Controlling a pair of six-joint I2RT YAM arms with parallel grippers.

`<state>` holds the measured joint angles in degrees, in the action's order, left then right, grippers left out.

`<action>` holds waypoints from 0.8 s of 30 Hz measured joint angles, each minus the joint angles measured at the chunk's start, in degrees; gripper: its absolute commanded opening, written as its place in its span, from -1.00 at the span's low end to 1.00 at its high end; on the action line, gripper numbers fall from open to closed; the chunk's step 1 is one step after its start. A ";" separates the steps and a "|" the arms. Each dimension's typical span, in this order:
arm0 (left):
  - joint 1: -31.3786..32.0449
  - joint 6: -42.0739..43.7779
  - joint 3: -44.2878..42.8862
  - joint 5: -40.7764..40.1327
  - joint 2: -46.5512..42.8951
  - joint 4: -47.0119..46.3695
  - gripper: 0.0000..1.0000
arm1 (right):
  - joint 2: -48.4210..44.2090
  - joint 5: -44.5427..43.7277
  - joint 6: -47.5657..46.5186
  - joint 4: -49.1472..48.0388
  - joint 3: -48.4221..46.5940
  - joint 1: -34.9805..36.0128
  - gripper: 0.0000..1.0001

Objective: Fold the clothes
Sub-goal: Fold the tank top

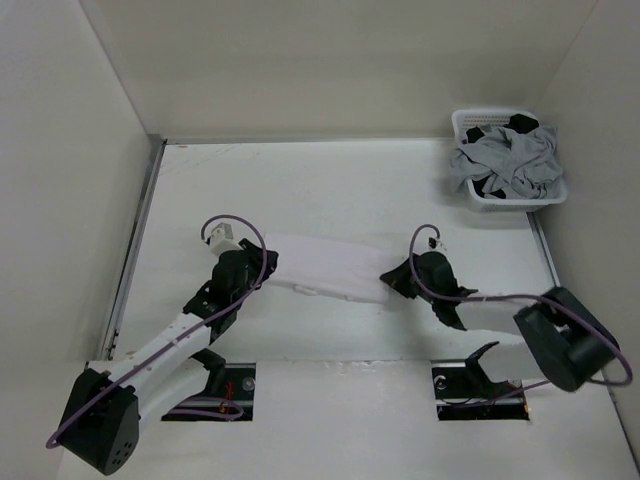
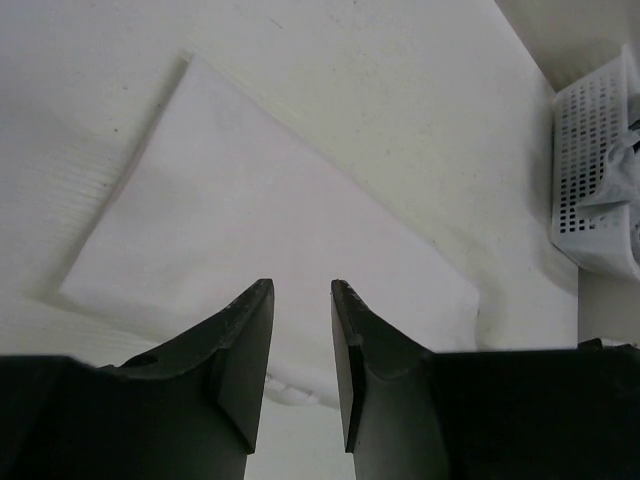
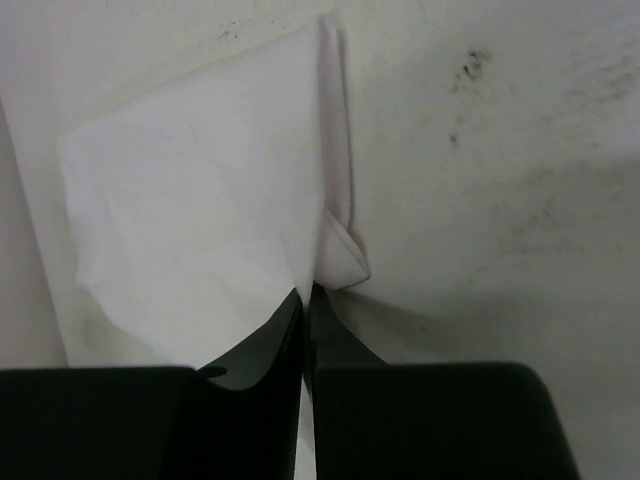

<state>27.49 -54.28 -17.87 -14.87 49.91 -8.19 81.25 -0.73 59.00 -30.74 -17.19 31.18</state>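
- a plain white t-shirt of thin soft fabric (image 1: 325, 265) lies on the white table (image 1: 330, 190), folded into a long flat band running left to right, a little aslant, between the two grippers.
- the left gripper (image 1: 268, 262) is at the band's left end. in the left wrist view its black fingers (image 2: 245, 350) stand apart with a clear gap, and the white cloth (image 2: 260, 230) shows through that gap; nothing is caught between them.
- the right gripper (image 1: 392, 280) is at the band's right end. in the right wrist view its fingers (image 3: 265, 345) are pressed together and pinch the t-shirt's edge, and the fabric (image 3: 200, 210) draws in to a point at the tips, with a small folded flap just beside them.
- a white plastic lattice basket (image 1: 505, 204) sits in the far right corner of the table, well apart from the t-shirt.
- crumpled grey garments (image 1: 510, 155) fill the basket, and black garments (image 1: 522, 122) show among them.
- the basket's perforated wall (image 2: 590, 170) is also seen at the right edge of the left wrist view.
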 measured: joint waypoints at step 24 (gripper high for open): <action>4.20 -0.04 2.29 -0.07 -6.86 0.70 -0.43 | 0.02 -13.86 -19.56 45.35 -43.50 18.01 -0.77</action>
<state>31.68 -54.33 -15.57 -14.94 43.05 -7.49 81.28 -14.59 39.44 14.61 -60.69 49.19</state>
